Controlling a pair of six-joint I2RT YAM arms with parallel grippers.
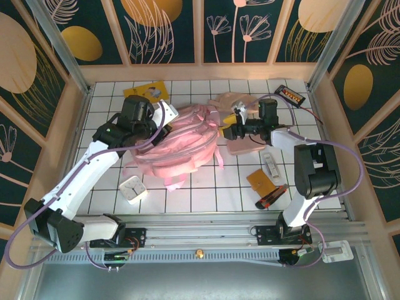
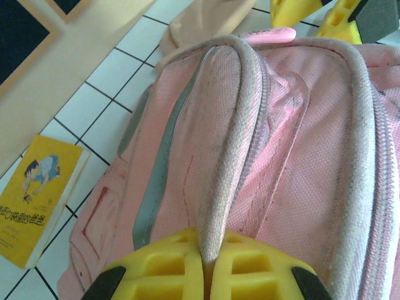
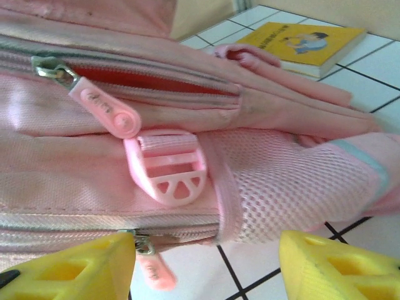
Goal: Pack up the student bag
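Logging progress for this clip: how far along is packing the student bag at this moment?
Done: little visible; one zip stands open on red lining. In hand: the left hand grips a piped edge on the student bag, the right hand hovers open at its side. Left: the yellow book, white clock, orange card and red marker lie on the table, unpacked.

Pink student bag (image 1: 181, 144) flat mid-table

One pink backpack (image 1: 181, 147) lies on the desk (image 1: 206, 194). Behind it is one yellow book (image 1: 149, 92). Right of it are one beige cloth pouch (image 1: 231, 100), one flat pink pouch (image 1: 240, 149), one black-and-orange flat object (image 1: 289, 94), one small white item (image 1: 271, 165), one orange card (image 1: 260, 181) and one red-and-black marker (image 1: 270, 199). In front is one white clock (image 1: 133, 188).
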